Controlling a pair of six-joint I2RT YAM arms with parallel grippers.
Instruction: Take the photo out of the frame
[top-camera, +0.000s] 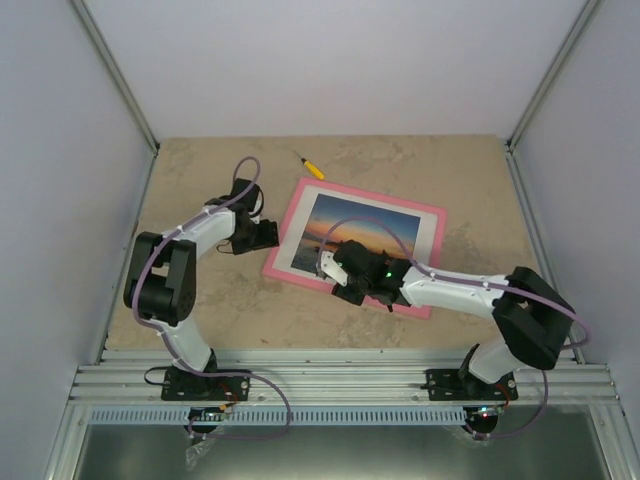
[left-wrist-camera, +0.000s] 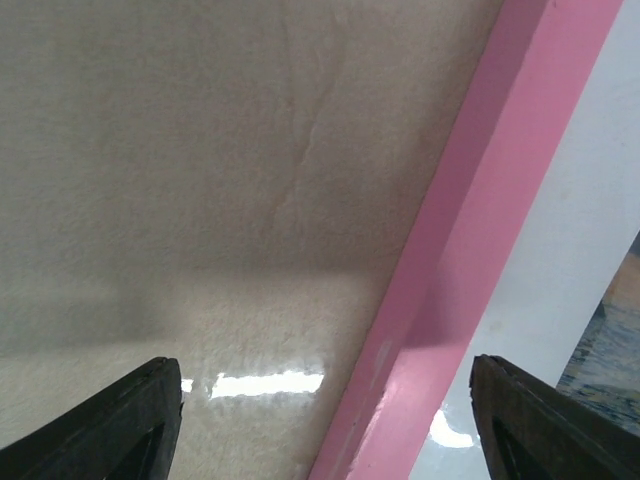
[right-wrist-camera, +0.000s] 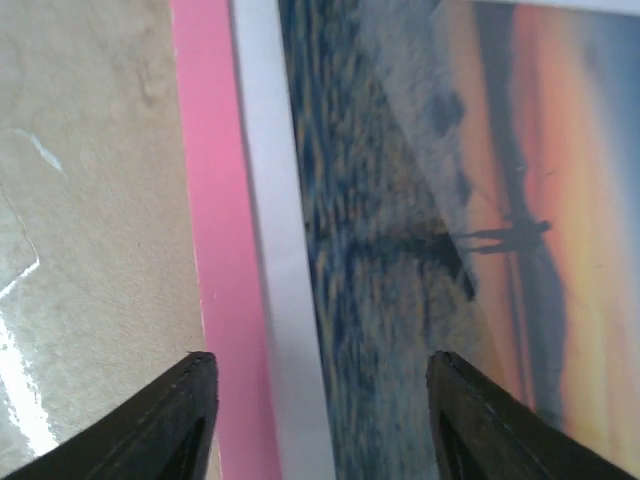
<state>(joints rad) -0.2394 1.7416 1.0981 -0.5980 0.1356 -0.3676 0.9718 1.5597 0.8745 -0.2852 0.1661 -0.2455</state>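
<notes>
Lying flat in the middle of the top view, the pink frame (top-camera: 375, 194) rests on the beige table (top-camera: 250, 312), with the sunset photo (top-camera: 365, 228) inside its white border (right-wrist-camera: 265, 200). The left gripper (left-wrist-camera: 325, 365) hangs at the frame's left edge, jaws wide, holding nothing. The right gripper (right-wrist-camera: 320, 360) hovers over the lower edge, jaws apart and empty. A yellow-handled tool (top-camera: 311, 167) lies at upper centre.

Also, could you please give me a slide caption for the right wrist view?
Right gripper, open, poised over the pink frame, white mat and sunset photo.
</notes>
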